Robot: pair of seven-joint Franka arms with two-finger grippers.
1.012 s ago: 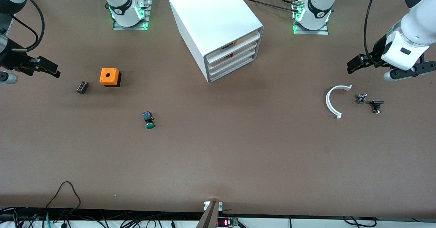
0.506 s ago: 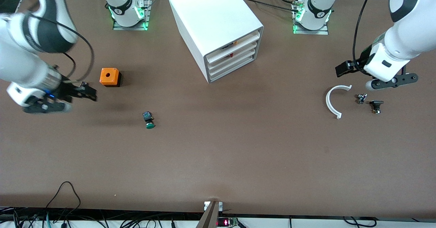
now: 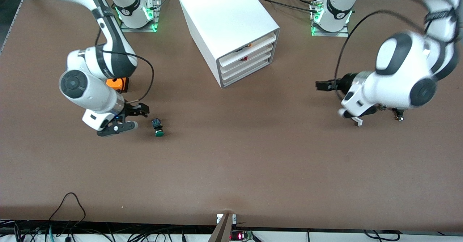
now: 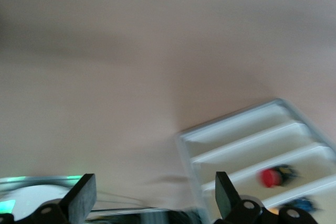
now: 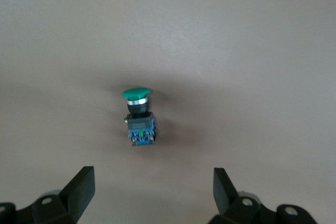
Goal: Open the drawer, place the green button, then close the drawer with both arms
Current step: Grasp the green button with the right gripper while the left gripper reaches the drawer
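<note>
The white cabinet [image 3: 231, 25] stands at the table's middle, close to the arms' bases. Its bottommost drawer [image 3: 246, 72] is shut. The button [image 3: 158, 127], green cap and black body, lies on its side on the table, nearer the front camera than the orange cube. My right gripper [image 3: 144, 110] is open and empty, well above the table near the button, not touching it. In the right wrist view the button [image 5: 139, 116] lies ahead of the open gripper [image 5: 152, 192]. My left gripper [image 3: 320, 85] is open and empty, pointing toward the cabinet [image 4: 247, 145], whose drawer fronts fill part of the left wrist view past the open gripper [image 4: 152, 198].
An orange cube [image 3: 119, 84] is partly hidden by the right arm. A white curved piece [image 3: 357, 121] and small black parts [image 3: 399, 114] lie under the left arm. A red item [image 4: 270, 177] shows in an upper drawer. Cables run along the table's front edge.
Both arms swung in from the table's ends. The right gripper came down toward the button. The left gripper moved toward the cabinet's front. The objects on the table did not move.
</note>
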